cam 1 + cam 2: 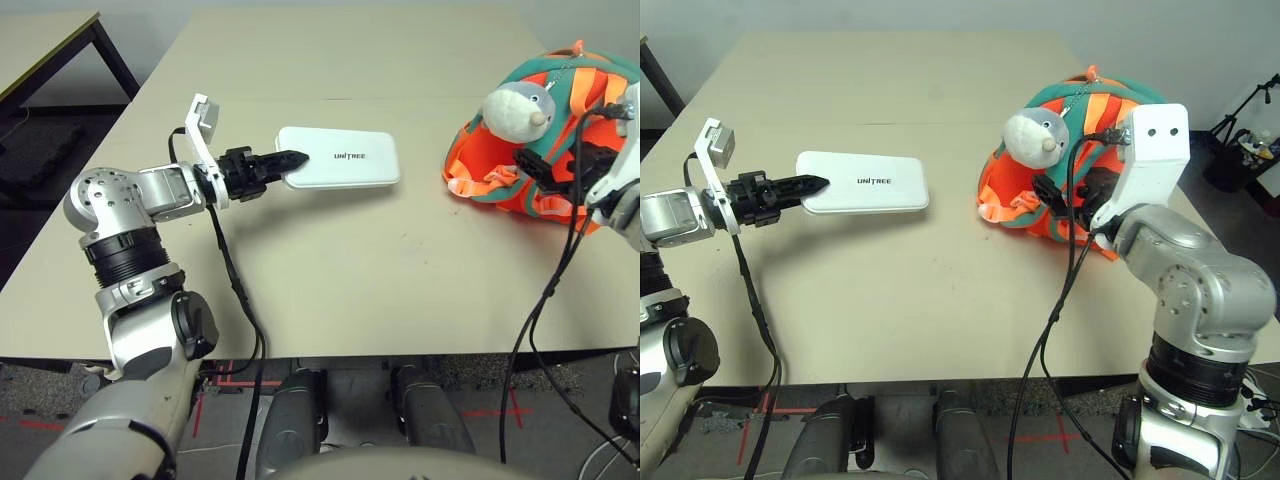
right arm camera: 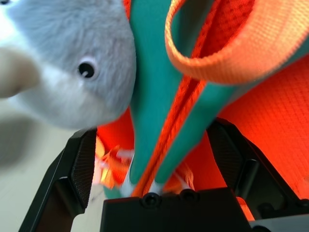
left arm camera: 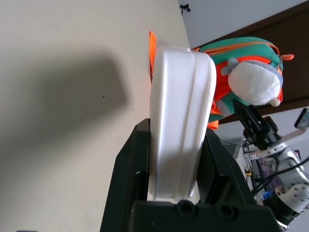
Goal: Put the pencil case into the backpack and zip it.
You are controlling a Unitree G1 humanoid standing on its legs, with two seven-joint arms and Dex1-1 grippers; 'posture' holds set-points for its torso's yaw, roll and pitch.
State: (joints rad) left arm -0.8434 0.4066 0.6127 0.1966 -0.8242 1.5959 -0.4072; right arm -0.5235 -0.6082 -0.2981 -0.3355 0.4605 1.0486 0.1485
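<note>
One pencil case (image 1: 338, 157) end clamped in left hand (image 1: 283, 161), backpack (image 1: 1080, 160) well apart

A beige table (image 1: 330, 290) carries one thing: the orange backpack (image 1: 1080, 160) at its right side; the white pencil case is held above the table left of centre (lettering upward).

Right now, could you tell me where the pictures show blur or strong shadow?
Right wrist view: plush charm and teal trim blur close to the lens. Left wrist view: the case casts a broad soft shadow on the table. Eye views: sharp, evenly lit.
</note>
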